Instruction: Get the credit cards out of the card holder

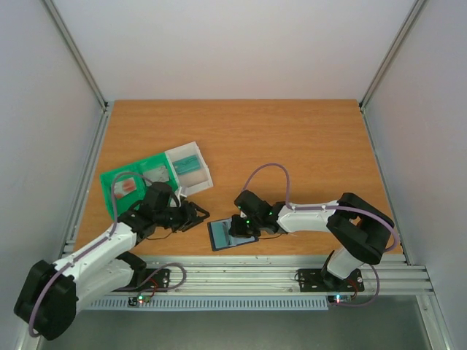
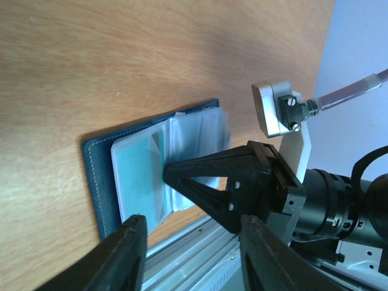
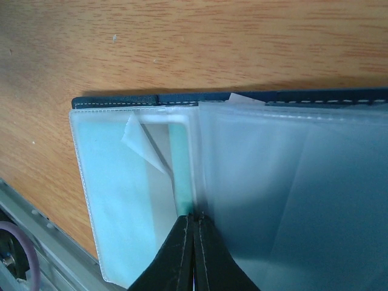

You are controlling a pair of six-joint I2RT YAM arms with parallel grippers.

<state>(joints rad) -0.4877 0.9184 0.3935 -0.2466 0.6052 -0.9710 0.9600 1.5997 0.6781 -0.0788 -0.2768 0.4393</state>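
The dark navy card holder [image 1: 218,238] lies open near the table's front edge, its clear sleeves fanned out. A teal card [image 3: 121,182] sits inside the left sleeve and also shows in the left wrist view [image 2: 136,176]. My right gripper [image 1: 236,231] is shut, and its tips [image 3: 194,217] press on the sleeves at the fold. I cannot tell if a sleeve is pinched. My left gripper [image 1: 198,216] is open and empty, just left of the holder; in its own view it [image 2: 193,222] hovers over the holder's front edge [image 2: 97,176].
A green bin [image 1: 109,179] holds a pale card with a red mark [image 1: 128,186] and another card [image 1: 155,175]. A white bin [image 1: 206,173] next to it holds a teal card [image 1: 187,165]. The aluminium rail [image 1: 292,266] runs along the front edge.
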